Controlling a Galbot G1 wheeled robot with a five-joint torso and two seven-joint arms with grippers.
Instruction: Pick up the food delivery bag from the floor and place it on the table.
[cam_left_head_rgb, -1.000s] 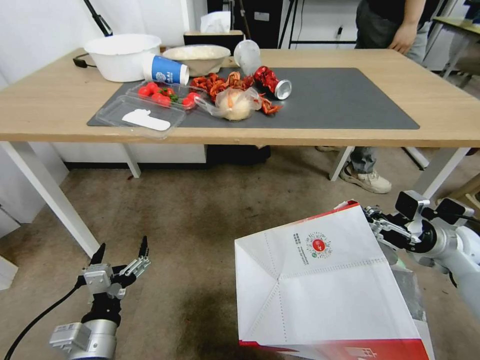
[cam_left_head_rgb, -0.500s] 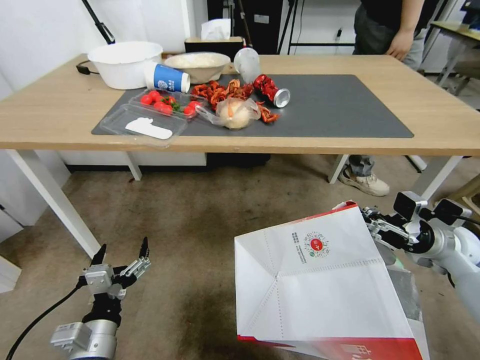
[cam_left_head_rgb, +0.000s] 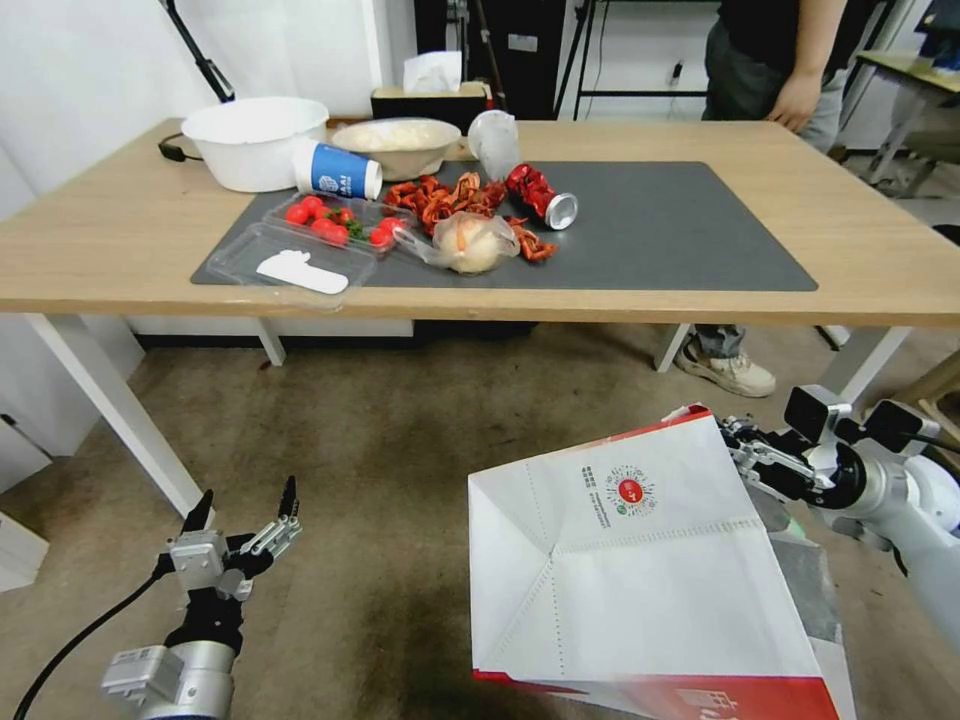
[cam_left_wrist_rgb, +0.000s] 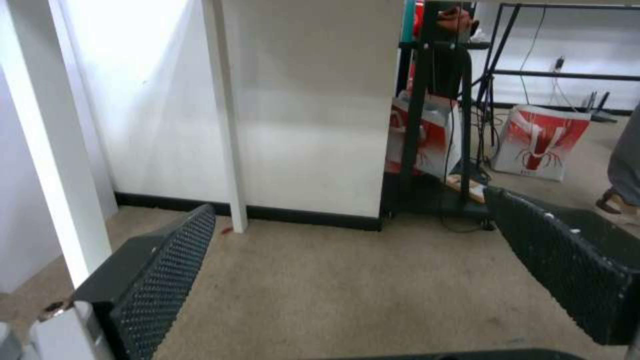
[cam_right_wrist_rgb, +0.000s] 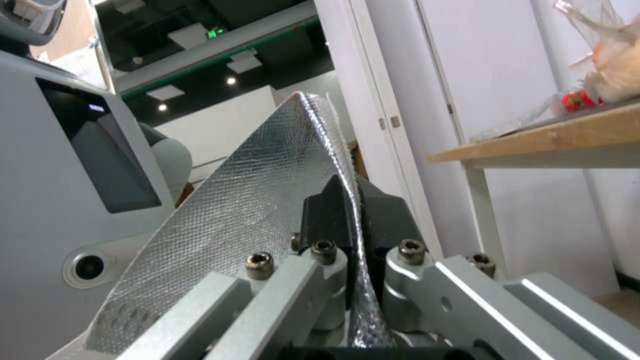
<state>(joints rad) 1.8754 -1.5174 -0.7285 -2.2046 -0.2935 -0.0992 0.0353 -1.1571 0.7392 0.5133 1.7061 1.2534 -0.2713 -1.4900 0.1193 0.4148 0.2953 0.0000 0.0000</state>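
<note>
right gripper (cam_left_head_rgb: 745, 462) is clamped on the bag (cam_left_head_rgb: 640, 570) rim, bag lifted; left gripper (cam_left_head_rgb: 243, 515) hangs apart. placing on the surface (cam_left_head_rgb: 880, 250) remains.

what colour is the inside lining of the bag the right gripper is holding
Silver foil with a fine quilted grid, seen best in the right wrist view, where the right gripper pinches the food delivery bag.

Silver-grey arms; black textured fingers on left pincer (cam_left_head_rgb: 243, 508); black cable; hex screws on right pincer (cam_right_wrist_rgb: 351, 200).
</note>
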